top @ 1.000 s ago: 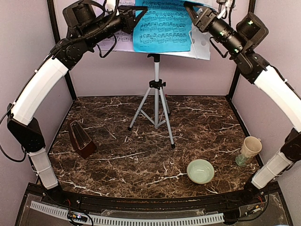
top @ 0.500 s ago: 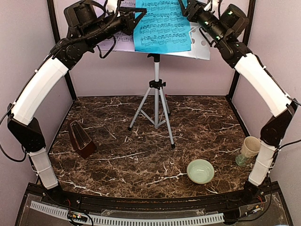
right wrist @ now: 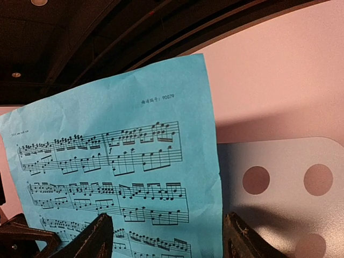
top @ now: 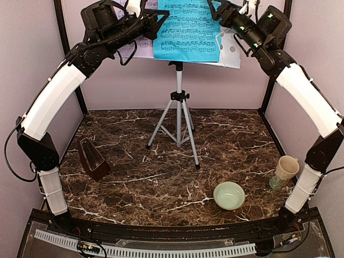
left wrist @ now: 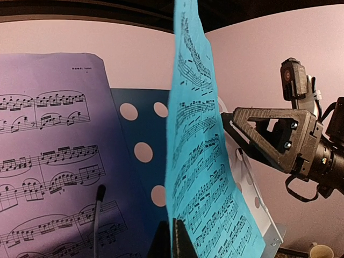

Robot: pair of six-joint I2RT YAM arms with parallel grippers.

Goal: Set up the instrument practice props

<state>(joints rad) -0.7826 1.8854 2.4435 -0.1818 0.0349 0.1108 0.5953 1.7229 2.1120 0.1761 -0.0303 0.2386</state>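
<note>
The silver tripod music stand stands at the back middle, with its white perforated desk on top. A lavender page rests on the desk's left side and also shows in the left wrist view. A cyan page hangs in front of the desk. My left gripper is shut on the cyan page's left edge. My right gripper is partly open, with the page's upper right edge between its fingers. The reddish-brown metronome stands at the left of the table.
A pale green bowl sits at the front right. A cream mug stands at the right edge. The tripod's legs spread over the table's middle back. Purple walls close in the back and sides.
My right arm has swung in and up, its gripper now higher at the cyan page's top right. My left arm shifted slightly right, still holding the page, which sits about where it was.
</note>
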